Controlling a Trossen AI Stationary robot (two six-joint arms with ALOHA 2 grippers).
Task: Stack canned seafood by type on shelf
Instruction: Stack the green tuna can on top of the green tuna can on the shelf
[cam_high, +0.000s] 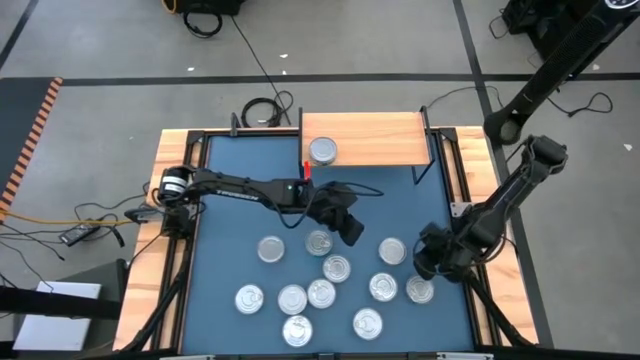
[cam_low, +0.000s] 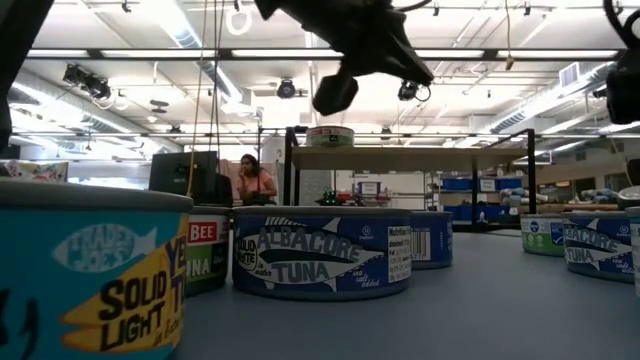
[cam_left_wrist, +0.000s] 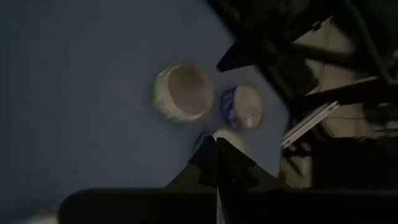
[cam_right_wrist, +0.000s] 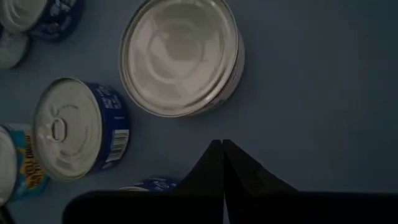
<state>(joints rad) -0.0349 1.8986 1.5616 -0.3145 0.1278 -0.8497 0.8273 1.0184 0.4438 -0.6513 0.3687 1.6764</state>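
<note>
Wooden shelf (cam_high: 370, 140) at the table's (cam_high: 230, 215) far edge carries one can (cam_high: 323, 151) near its left end. We count eleven more cans (cam_high: 321, 293) spread across the near half of the blue table. Our left gripper (cam_high: 348, 228) hovers mid-table above them, jaws closed and empty. Our right gripper (cam_high: 428, 262) hangs low at the right, fingers together, beside a can (cam_right_wrist: 180, 56), holding nothing.

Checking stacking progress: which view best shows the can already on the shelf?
The high view: the can sits alone on the shelf, lid fully visible. The low view shows it edge-on and distant. Neither wrist view shows it.
</note>
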